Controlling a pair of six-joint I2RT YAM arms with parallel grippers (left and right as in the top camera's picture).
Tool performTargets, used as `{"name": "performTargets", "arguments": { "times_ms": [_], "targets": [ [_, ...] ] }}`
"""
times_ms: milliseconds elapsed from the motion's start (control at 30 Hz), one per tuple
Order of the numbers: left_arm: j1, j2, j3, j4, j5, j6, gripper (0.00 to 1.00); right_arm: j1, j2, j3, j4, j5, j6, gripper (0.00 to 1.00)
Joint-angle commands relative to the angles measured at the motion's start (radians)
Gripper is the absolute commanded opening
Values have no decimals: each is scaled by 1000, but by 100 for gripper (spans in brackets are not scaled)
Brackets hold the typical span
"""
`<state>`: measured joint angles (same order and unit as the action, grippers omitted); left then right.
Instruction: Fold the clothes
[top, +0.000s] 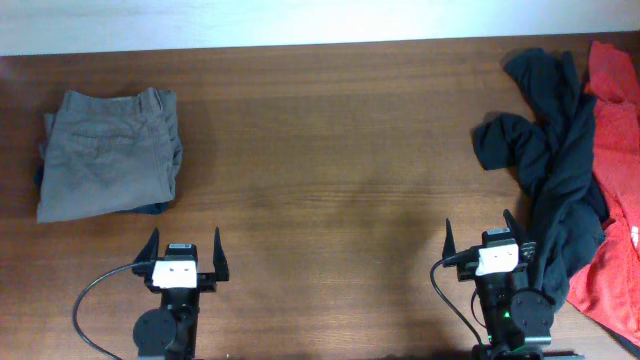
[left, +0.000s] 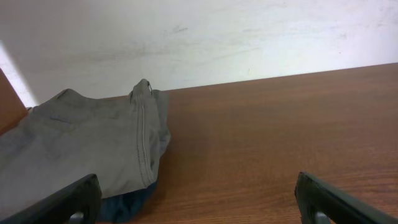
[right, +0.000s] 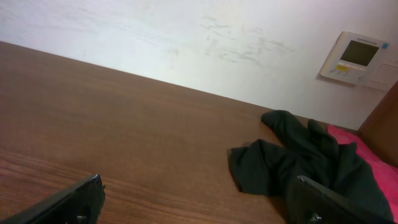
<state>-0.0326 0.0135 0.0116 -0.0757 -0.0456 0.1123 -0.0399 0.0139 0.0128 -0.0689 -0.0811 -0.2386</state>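
A crumpled black garment (top: 548, 150) lies at the table's right side, partly over a red garment (top: 618, 170) at the right edge. The right wrist view shows the black garment (right: 298, 158) ahead and to the right, with the red garment (right: 367, 158) behind it. A folded grey garment (top: 108, 152) rests at the far left over something dark blue. It fills the left of the left wrist view as the grey garment (left: 74, 149). My left gripper (top: 185, 243) and right gripper (top: 480, 232) sit near the front edge. Both are open and hold nothing.
The wooden table (top: 320, 150) stretches between the two piles. A white wall runs behind its far edge, with a small wall panel (right: 359, 59) at the right. Black cables trail from both grippers near the front edge.
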Motion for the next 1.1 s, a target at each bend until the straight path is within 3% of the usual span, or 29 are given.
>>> {"name": "performTargets", "arguments": {
  "times_ms": [0,733,900,1067],
  "targets": [
    [-4,-8,-2,-4,-3,10,99,-6,-8,-7,-1,-16,11,99],
    [-4,-8,-2,-4,-3,10,99,-6,-8,-7,-1,-18,12,99],
    [-4,-8,-2,-4,0,6,99,-6,-6,-7,-1,-12,192,99],
    [-4,-8,0,0,1,-141,99,-6,-5,0,-6,-8,248,99]
  ]
}}
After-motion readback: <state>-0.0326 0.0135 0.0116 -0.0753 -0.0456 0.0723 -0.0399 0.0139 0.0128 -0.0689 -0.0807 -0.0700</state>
